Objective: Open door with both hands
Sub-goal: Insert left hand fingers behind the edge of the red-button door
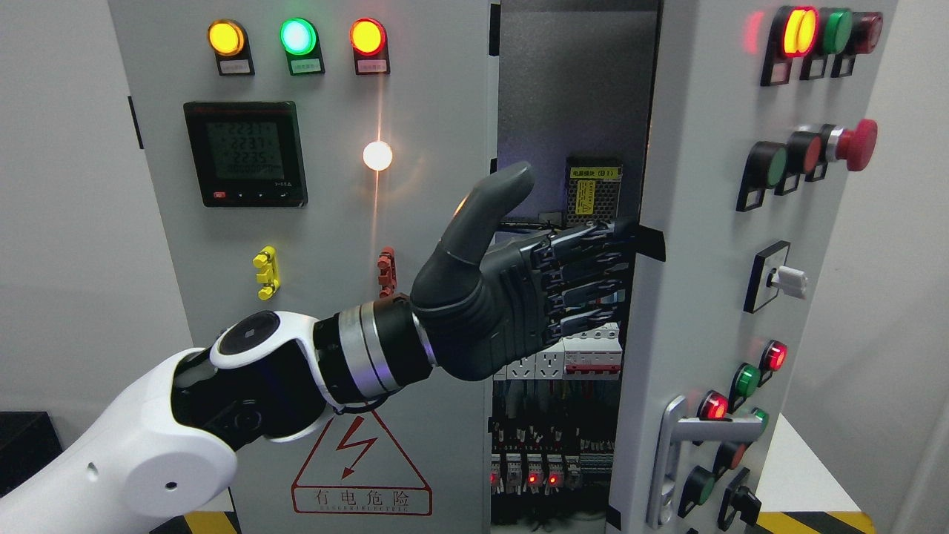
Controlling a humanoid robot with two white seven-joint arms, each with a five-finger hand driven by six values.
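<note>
Head view, item one: my left hand (pixel 511 297), arm entering from the lower left, reaching across the cabinet front to the right-hand door (pixel 697 245). Palm faces the door; thumb (pixel 489 200) stands up and clear, pointing toward the top of the frame. The four fingers (pixel 586 274) lie extended and stacked, tips going behind the door's free vertical edge, where a dark tab projects. Whether the tips are curled round the edge I cannot tell, since the panel hides them; the fingers are laid against the edge rather than clenched on anything I can see.

Item two: right-hand door, grey, already swung partway outward, showing its face obliquely with indicator lamps, push buttons, a red mushroom button (pixel 856 144) and a metal lever handle (pixel 678 445) low down. Its free edge runs vertically, directly at my fingertips; the hinge side lies toward the frame's right.

Item three: left door (pixel 319 222), closed, carrying three lamps, a digital meter (pixel 245 153) and a hazard triangle.

Item four: the gap between the doors, showing wiring and breakers (pixel 552 356).

Item five: right hand, not in view.

Judgement: the coming move turns on that vertical edge lying just beyond my fingers; a push or pull to the right, toward me, would widen the opening.
</note>
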